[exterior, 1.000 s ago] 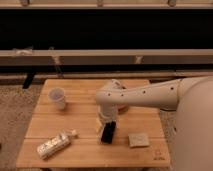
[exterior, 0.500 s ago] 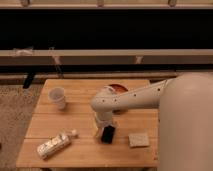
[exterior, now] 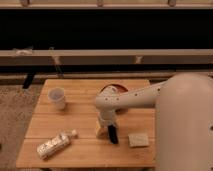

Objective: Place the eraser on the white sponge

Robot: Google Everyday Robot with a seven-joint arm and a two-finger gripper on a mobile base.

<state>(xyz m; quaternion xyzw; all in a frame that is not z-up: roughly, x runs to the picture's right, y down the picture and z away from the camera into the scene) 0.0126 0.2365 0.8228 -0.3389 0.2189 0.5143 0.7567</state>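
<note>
Gripper [exterior: 104, 129] lowered to wooden counter [exterior: 75, 120], jaws spread wide, black eraser [exterior: 113, 135] on counter just beside it, between gripper and white sponge [exterior: 138, 139], sponge lying flat, apart from eraser

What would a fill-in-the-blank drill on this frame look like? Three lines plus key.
1. The gripper is low over the table, right at the eraser, a small flat block whose colour is ____.
2. In the camera view, the white sponge lies just to the ____ of the eraser, with nothing on it.
3. The paper cup stands upright, while the bottle lies on its ____.
Missing words: black; right; side.
</note>
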